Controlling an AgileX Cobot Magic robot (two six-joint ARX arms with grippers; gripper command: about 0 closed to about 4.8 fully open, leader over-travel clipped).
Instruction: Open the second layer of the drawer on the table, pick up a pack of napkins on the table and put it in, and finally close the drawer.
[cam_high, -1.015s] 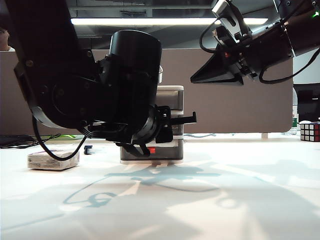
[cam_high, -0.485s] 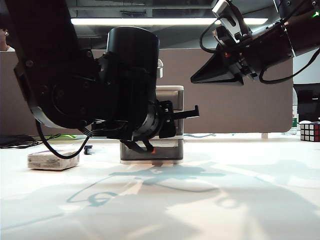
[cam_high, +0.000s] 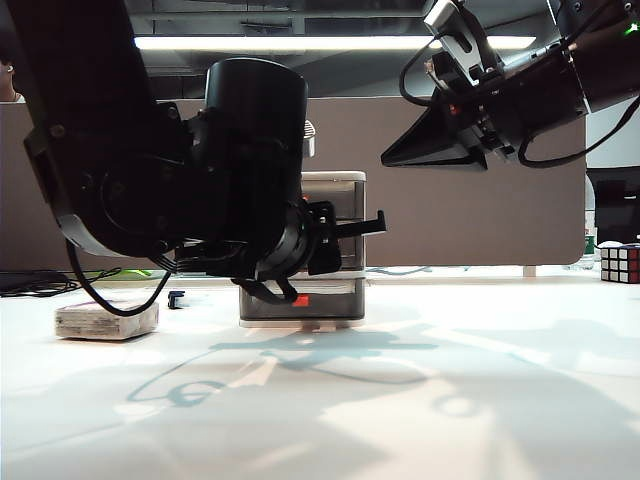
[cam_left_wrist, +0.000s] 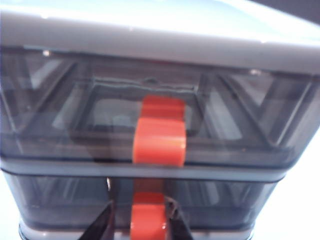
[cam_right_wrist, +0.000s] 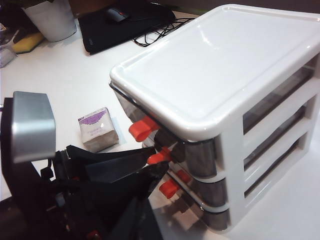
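The table (cam_high: 480, 400) is wide and white, with the drawer (cam_high: 335, 250) – a white-framed cabinet of three smoky-grey layers – standing toward its far edge, near the middle. The left arm fills the left of the exterior view, and the left gripper (cam_left_wrist: 139, 222) sits right at the cabinet's front, its dark fingers (cam_left_wrist: 102, 225) on either side of the red-orange tab of the second layer (cam_left_wrist: 145, 200); whether they pinch it I cannot tell. In the right wrist view all three layers look pushed in. The right gripper (cam_high: 430, 150) hangs high above the table's right side – jaws pressed together, empty. The pack of napkins (cam_high: 106, 318) lies flat near the far left edge, well apart from the cabinet
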